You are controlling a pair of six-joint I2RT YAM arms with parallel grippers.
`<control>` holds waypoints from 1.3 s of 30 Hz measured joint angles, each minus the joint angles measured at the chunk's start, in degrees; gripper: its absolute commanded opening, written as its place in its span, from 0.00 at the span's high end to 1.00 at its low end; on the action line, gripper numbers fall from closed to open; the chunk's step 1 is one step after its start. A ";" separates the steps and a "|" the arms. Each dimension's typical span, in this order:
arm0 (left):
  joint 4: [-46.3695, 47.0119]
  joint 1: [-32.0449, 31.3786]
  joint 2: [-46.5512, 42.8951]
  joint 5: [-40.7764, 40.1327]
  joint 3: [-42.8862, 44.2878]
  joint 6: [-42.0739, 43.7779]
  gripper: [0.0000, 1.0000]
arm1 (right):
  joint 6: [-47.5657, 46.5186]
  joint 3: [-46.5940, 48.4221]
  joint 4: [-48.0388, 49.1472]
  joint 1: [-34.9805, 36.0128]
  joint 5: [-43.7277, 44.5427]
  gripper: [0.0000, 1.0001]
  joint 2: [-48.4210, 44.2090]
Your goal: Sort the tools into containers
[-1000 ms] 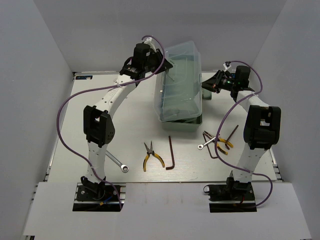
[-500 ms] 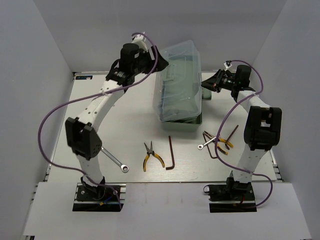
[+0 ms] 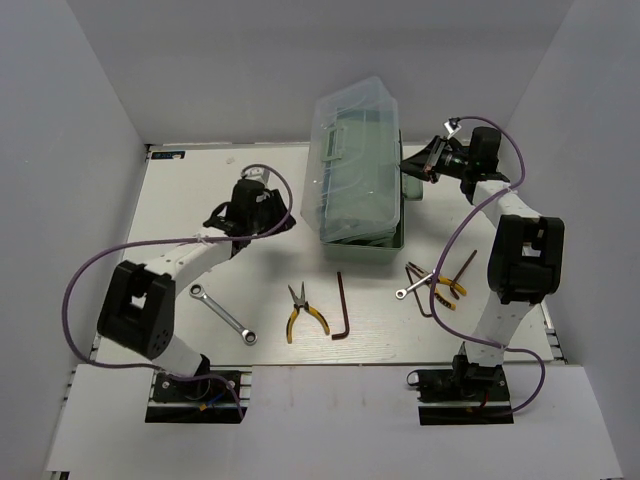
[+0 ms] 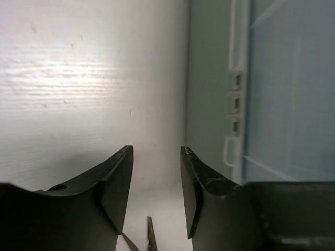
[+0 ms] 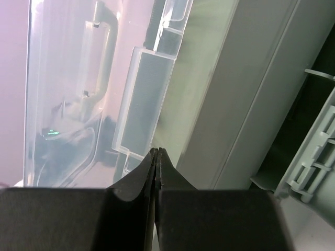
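The mint-green toolbox [image 3: 372,236] stands at the back middle with its translucent lid [image 3: 355,140] over it. My left gripper [image 3: 287,224] is open and empty, low over the table just left of the box; in its wrist view [image 4: 156,151] the box wall [image 4: 209,94] is to the right. My right gripper [image 3: 405,166] is shut and empty at the box's right side, with its tips [image 5: 158,151] near the lid latch [image 5: 138,99]. One wrench [image 3: 224,312], one pair of pliers [image 3: 303,312] and one hex key [image 3: 342,305] lie in front.
A second wrench [image 3: 413,288], pliers [image 3: 447,286] and hex key [image 3: 468,266] lie in a small heap at the right, beside my right arm's upright link. White walls close in the table on the left, right and back.
My left arm has swung down and left from the toolbox lid to low over the table beside the box. My right gripper has barely moved. The tools lie as before.
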 measured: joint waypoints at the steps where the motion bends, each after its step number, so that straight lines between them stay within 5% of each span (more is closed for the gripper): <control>1: 1.07 0.00 1.79 1.14 -0.85 -0.83 0.50 | 0.07 0.00 -0.02 0.07 0.02 1.00 -0.07; 17: 30.38 -0.87 16.15 17.84 -6.34 -14.82 0.59 | 0.17 0.00 -1.07 0.63 0.02 1.00 -3.10; 39: 37.97 -1.01 15.10 21.57 -12.17 -20.63 0.58 | -0.90 1.81 -5.40 5.81 0.07 1.00 -3.89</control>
